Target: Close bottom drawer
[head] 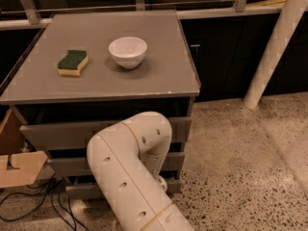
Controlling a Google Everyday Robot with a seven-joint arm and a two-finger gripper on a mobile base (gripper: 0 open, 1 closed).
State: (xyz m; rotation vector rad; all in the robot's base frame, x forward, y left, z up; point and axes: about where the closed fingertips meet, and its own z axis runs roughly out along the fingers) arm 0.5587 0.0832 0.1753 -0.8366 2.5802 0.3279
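Note:
A grey cabinet (183,88) has three grey drawer fronts stacked under its top. The bottom drawer (84,189) is the slimmest front, lowest, just above the floor; only its left end and a strip at the right show. My white arm (130,167) bends in front of the drawers and covers their middle. My gripper is hidden behind the arm's near part, low down by the drawer fronts. How far the bottom drawer stands out cannot be told from here.
A white bowl (127,51) and a green-and-yellow sponge (73,62) lie on the cabinet top. A cardboard box (17,167) and black cables (43,201) sit on the floor at the left. A white pillar (274,52) stands at the right on speckled floor.

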